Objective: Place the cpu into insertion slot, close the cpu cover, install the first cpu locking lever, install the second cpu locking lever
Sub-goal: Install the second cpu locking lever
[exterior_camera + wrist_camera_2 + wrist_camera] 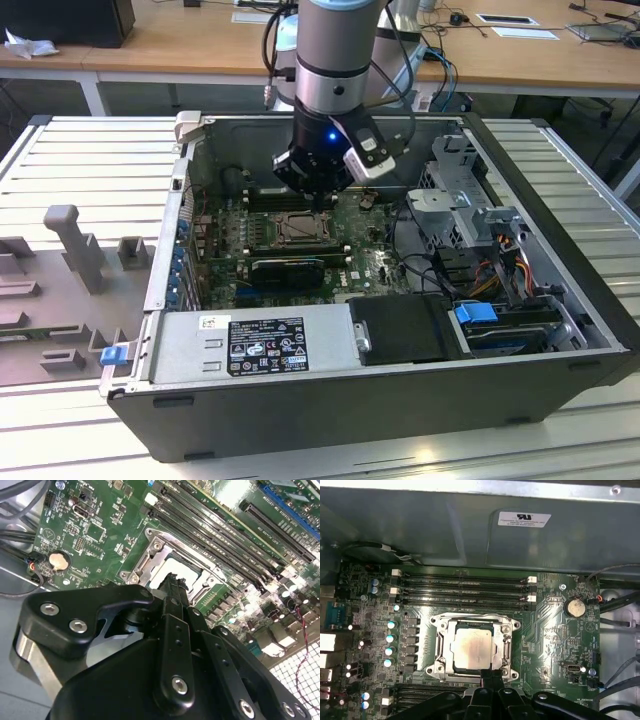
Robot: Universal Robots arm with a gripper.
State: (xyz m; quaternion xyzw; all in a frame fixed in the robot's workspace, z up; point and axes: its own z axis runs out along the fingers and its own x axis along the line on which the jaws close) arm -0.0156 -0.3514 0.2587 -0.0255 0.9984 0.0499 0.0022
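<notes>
1. Wooden desks (190, 45) line the background; one open computer case (560, 330) lies on a ribbed metal table (90, 150), and a grey fixture (70, 245) stands at the exterior view's left.
2. One arm (340, 50) reaches down into the case, over the green motherboard (555, 630).
3. One gripper (318, 195) hangs just above the socket; in both wrist views its fingers (172, 587) appear pressed together, holding nothing, with their tips at the socket's edge.
4. One cpu (472, 646), pale silver and square, sits flat in the socket.
5. One cpu cover (507, 645), a silvery frame, lies down around the cpu, whose top shows through the opening.
6. Locking levers: their state cannot be told.
7. Four memory slots (465, 590) run parallel just beside the socket, between it and the case wall.
8. One round coin battery (575, 607) sits near the slots' end.
9. One blue clip (475, 312) lies in the drive bay at the exterior view's right.
</notes>
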